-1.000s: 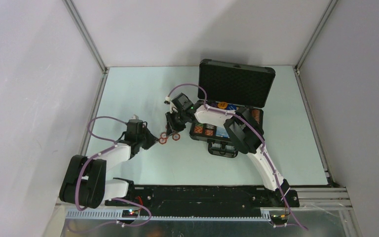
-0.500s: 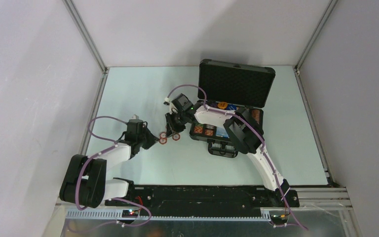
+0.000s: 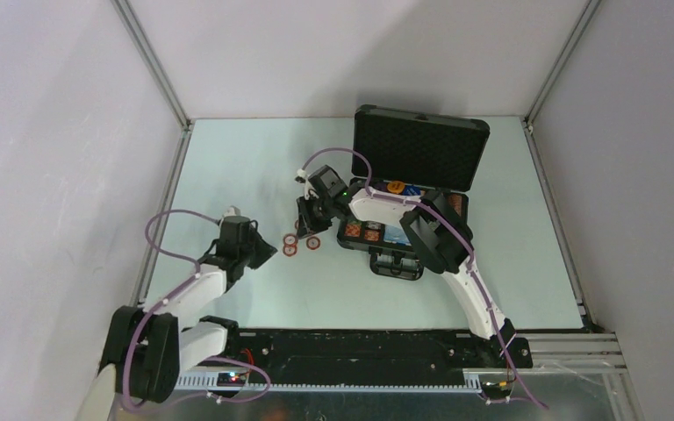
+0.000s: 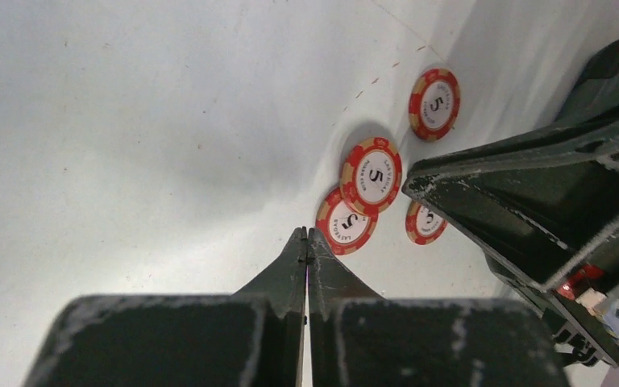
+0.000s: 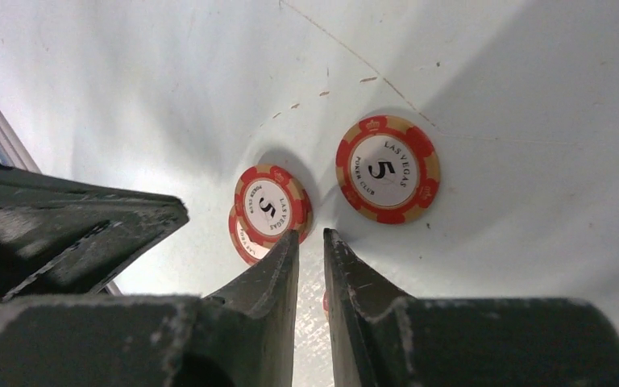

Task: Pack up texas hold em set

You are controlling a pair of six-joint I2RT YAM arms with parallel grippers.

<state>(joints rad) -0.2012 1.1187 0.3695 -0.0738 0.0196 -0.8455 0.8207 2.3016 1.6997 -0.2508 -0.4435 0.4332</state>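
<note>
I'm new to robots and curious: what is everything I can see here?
loose poker chips: four, red and white, on the table left of the case, two overlapping
case: one, black, open, back right of the table, lid raised
case contents: count unclear, several colours, in the case's tray
table: one, pale green, under everything
walls: three, white, around the table
left gripper: one, black, shut, beside the chips
right gripper: one, black, jaws slightly apart, over the chips

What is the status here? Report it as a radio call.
Left pincer shut, empty. Right pincer slightly open over red-white chips, none gripped. Chips loose on table, case open beside them. No obstacle seen.
</note>
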